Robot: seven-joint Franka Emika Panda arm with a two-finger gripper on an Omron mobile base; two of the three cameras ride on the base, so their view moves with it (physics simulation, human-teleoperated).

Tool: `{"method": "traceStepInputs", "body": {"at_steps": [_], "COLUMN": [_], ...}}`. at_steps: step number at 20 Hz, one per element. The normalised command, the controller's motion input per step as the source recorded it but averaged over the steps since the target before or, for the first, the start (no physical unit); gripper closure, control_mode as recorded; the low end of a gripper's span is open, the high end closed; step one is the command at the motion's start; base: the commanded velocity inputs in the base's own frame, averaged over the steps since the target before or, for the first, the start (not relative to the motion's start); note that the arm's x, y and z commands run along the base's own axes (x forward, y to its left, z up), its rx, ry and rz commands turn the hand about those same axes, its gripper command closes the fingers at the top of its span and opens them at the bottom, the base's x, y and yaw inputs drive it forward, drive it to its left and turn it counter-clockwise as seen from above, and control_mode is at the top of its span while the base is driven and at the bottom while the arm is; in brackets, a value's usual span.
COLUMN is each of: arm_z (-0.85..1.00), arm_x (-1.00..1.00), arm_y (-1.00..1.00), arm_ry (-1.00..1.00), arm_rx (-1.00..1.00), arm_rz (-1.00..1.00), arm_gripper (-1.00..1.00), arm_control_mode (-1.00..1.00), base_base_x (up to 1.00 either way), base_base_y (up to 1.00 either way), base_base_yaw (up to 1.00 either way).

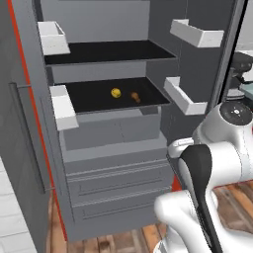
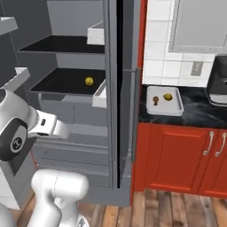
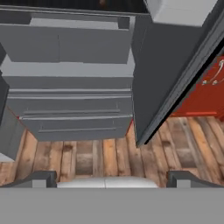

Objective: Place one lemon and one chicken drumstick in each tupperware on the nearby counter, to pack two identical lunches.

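Lying drumstick [image 1: 135, 96] points meaty end toward lemon [image 1: 116, 92].

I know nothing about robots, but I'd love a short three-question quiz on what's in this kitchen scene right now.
1. True or false: the tupperware on the counter already holds a lemon and a chicken drumstick.
2. Which two foods lie on the lower black shelf of the open fridge?
3. The gripper is: A) open and holding nothing, B) shut on a lemon, C) shut on a drumstick.

Key:
1. True.
2. A second lemon and a second chicken drumstick.
3. A.
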Motion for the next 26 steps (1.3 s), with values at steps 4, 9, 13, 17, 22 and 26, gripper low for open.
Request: {"method": "traceStepInputs", "body": {"at_steps": [4, 9, 13, 17, 22, 26], "arm_z": [0.00, 0.00, 0.00, 0.00, 0.00, -0.13], "arm_x": [0.00, 0.00, 0.00, 0.00, 0.00, 0.01], "arm_y": [0.00, 0.00, 0.00, 0.00, 0.00, 0.03], "arm_ry": [0.00, 0.00, 0.00, 0.00, 0.00, 0.04], "arm_rx": [0.00, 0.00, 0.00, 0.00, 0.00, 0.00], "arm_rz": [0.00, 0.00, 0.00, 0.00, 0.00, 0.00], "arm_gripper": [-1.00, -1.00, -1.00, -1.00, -1.00, -1.00], "arm_control_mode": [1.00, 1.00, 1.00, 1.00, -1.00, -1.00], "base_base_x": [0.60, 0.80, 0.87, 0.88, 0.26, 0.00], "base_base_y": [0.45, 0.34, 0.02, 0.04, 0.14, 0.00], "base_base_yaw": [0.00, -0.06, -0.08, -0.09, -0.05, 0.00]}}
